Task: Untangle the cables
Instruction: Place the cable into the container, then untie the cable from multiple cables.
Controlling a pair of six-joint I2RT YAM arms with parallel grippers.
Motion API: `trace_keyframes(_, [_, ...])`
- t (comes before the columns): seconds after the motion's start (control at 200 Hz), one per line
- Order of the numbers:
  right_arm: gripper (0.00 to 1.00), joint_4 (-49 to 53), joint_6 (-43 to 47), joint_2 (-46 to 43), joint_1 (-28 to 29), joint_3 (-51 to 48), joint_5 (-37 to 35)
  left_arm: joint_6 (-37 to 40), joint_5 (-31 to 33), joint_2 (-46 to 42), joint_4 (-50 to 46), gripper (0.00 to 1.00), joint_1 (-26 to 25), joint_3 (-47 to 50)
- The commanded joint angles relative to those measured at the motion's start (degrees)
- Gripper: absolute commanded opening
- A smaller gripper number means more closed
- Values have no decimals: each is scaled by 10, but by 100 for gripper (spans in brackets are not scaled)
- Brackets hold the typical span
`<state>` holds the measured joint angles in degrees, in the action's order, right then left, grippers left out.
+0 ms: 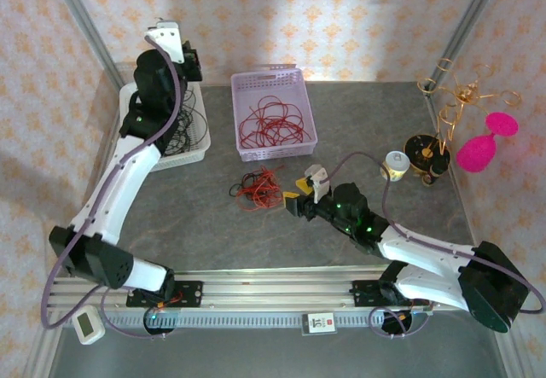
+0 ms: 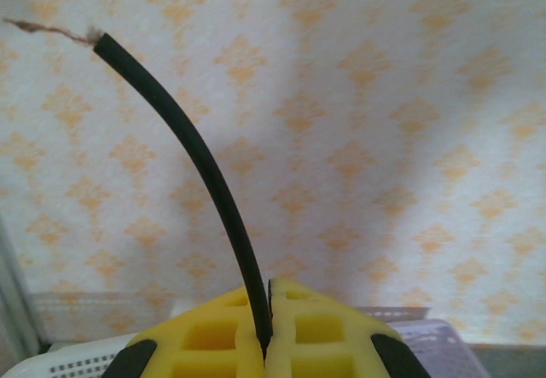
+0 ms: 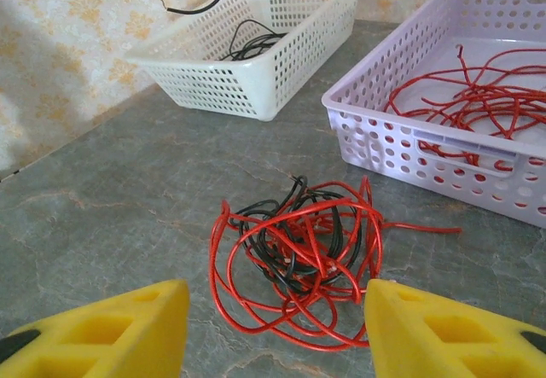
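Desk [image 1: 188, 207] bare left of and below the cable clump [image 1: 258, 189], widest at lower left of top view. Right gripper [image 3: 275, 310], jaws spread, closes off clump's right side. Lilac basket [image 1: 275, 154] wall just above clump, narrow gap. White basket [image 1: 183, 158] upper left, left arm [image 1: 136, 152] over it. Cup [image 1: 394, 165], gold stand [image 1: 426, 149], pink ornament [image 1: 478, 152] at right edge, well apart.

We saw the left gripper [image 2: 267, 310] hide the black cable [image 2: 203, 169] low down; the right edge cut the lilac basket [image 3: 409, 143].

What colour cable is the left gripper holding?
Black cable, clearest in the left wrist view.
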<state>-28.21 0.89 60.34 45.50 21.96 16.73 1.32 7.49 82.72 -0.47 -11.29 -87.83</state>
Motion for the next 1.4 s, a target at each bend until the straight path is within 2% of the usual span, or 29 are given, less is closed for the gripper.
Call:
trace_keyframes(0.0, [56, 20, -12, -8, 3, 9, -20, -20, -16, 42, 42, 0, 43, -16])
trace_keyframes(0.12, [56, 31, -20, -10, 3, 8, -22, -42, -35, 89, 56, 0, 90, -22])
trace_keyframes(0.26, [56, 37, -28, -16, 3, 0, -29, -62, -54, 131, 66, 0, 122, -24])
trace_keyframes(0.43, [57, 53, -56, -1, 3, 11, -44, -80, -74, 176, 83, 0, 138, 6])
trace_keyframes(0.616, [57, 61, -71, 26, 3, 24, -30, -117, -106, 225, 90, 0, 160, 34])
trace_keyframes(0.796, [57, 54, -77, 30, 3, 20, -41, -132, -110, 271, 47, 0, 168, 28])
trace_keyframes(0.831, [58, 56, -80, 35, 3, 24, -47, -137, -110, 283, 41, 4, 169, 30])
trace_keyframes(0.916, [59, 79, -85, 59, 2, 42, -59, -149, -116, 289, 34, 27, 169, 39])
trace_keyframes(0.976, [59, 98, -83, 85, 1, 61, -58, -156, -121, 284, 37, 37, 169, 51])
trace_keyframes(1.081, [58, 121, -84, 123, -1, 88, -59, -165, -115, 270, 45, 43, 169, 76])
trace_keyframes(1.286, [57, 128, -86, 144, -5, 115, -55, -168, -93, 175, 39, 54, 169, 137])
trace_keyframes(1.321, [57, 130, -86, 146, -5, 119, -54, -168, -87, 159, 36, 59, 169, 151])
trace_keyframes(1.346, [57, 131, -85, 147, -5, 121, -54, -167, -83, 147, 33, 67, 169, 161])
trace_keyframes(1.396, [57, 137, -84, 151, -6, 128, -53, -168, -78, 126, 29, 69, 169, 180])
